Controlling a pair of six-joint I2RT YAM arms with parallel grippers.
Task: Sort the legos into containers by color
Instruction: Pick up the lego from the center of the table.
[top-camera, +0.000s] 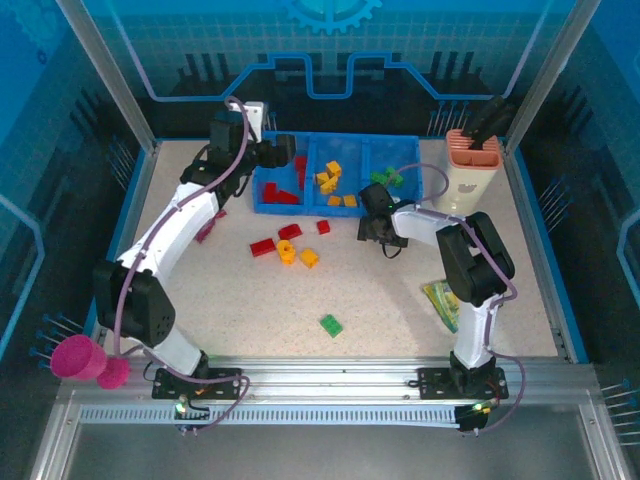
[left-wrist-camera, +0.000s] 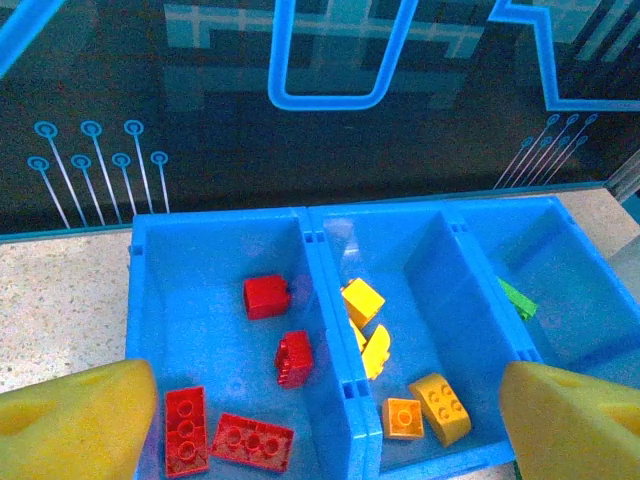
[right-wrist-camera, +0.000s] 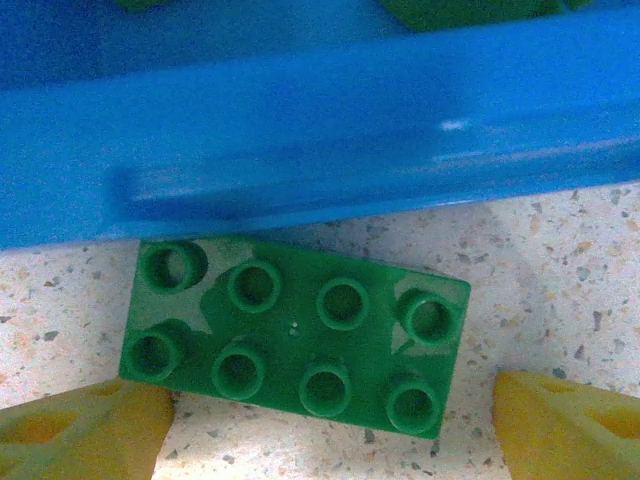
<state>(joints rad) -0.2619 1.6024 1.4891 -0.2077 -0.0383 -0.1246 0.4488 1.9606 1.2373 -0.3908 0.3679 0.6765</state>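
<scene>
the blue bin (top-camera: 300, 209) is partly filled by colour; several legos (top-camera: 308, 257) are left on the table (top-camera: 400, 330). a green brick (right-wrist-camera: 295, 335) at the bin's near wall is straddled by the right gripper (right-wrist-camera: 330, 400), jaws apart; the left gripper (left-wrist-camera: 325, 385) is likewise spread, empty.

Bright bluish light, bin wall (right-wrist-camera: 330, 130) blurred

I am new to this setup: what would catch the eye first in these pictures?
The bright blue bin at the far side of the table stands out, with red bricks in its left compartment and orange-yellow bricks in the middle one. In the right wrist view, a green eight-stud brick lies flat on the table beside the bin's wall, between the right arm's wide-apart yellow fingers.
</scene>
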